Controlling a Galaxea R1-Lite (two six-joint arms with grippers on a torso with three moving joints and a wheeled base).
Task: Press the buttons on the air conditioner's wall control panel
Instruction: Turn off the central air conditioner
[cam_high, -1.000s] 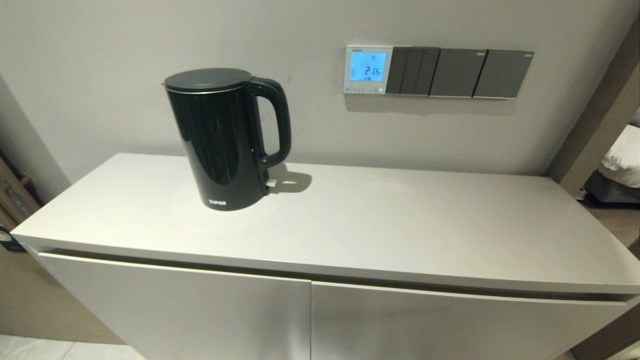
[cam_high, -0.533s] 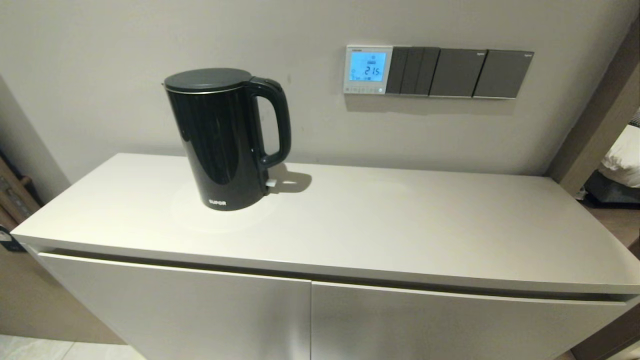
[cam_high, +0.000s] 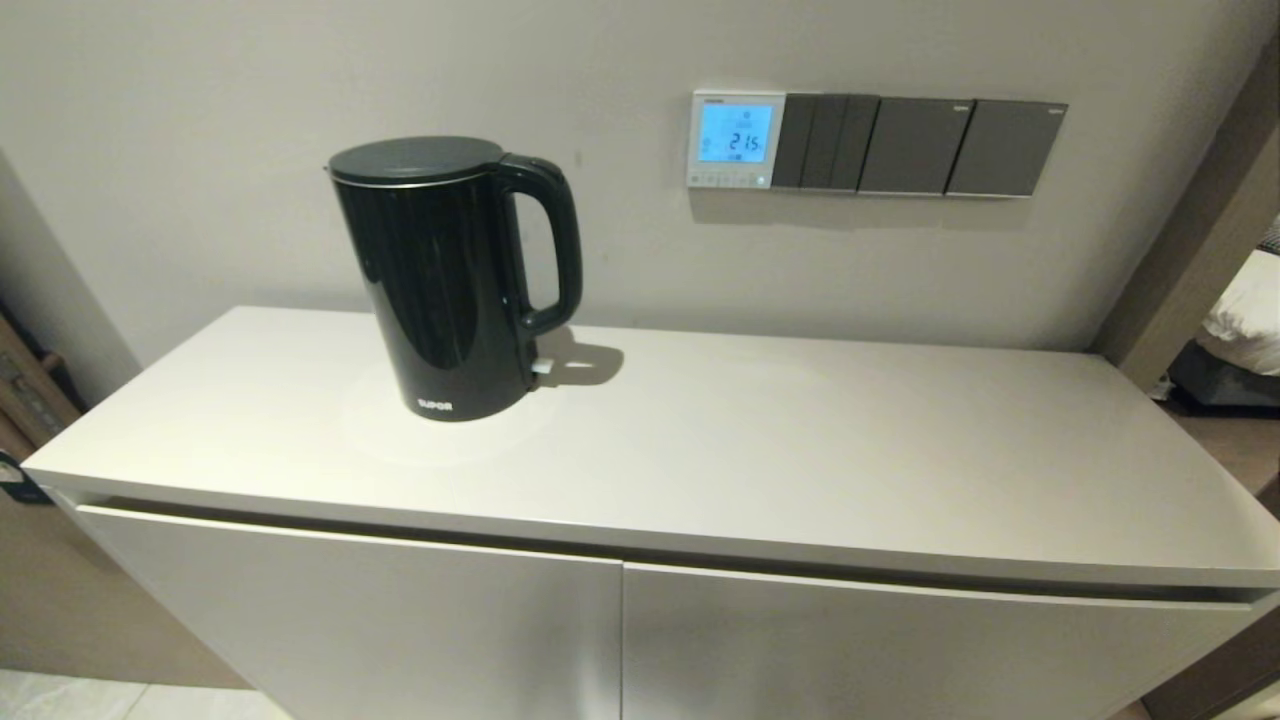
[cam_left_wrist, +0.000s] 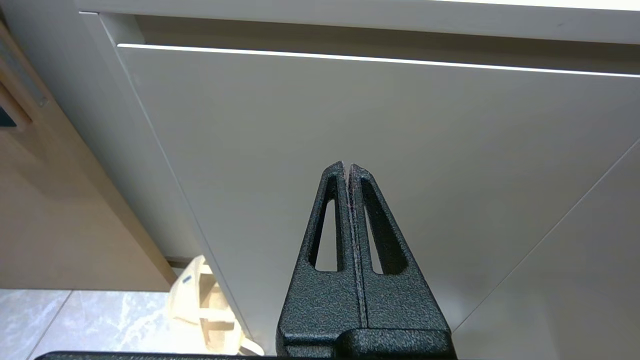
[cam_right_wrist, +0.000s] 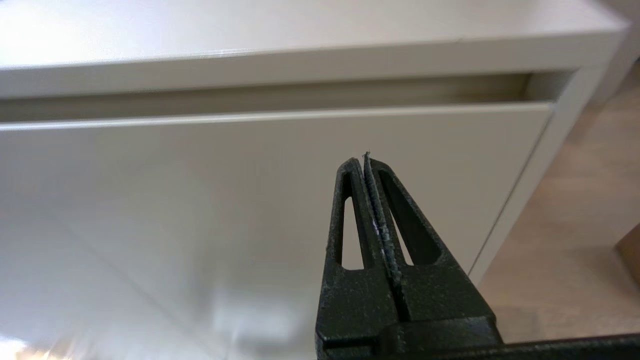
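On the wall, wall control panel (cam_high: 736, 139) glows blue.

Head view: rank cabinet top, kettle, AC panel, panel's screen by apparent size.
1. Cabinet top
2. Kettle
3. Panel
4. Screen

The panel sits on the wall, farther back than the kettle, so it looks smaller than it is; this order is by appearance only.

Left hand (cam_left_wrist: 348, 166) fingers pressed together, before a pale cabinet door (cam_left_wrist: 350, 125), cream bag (cam_left_wrist: 205, 305) on floor
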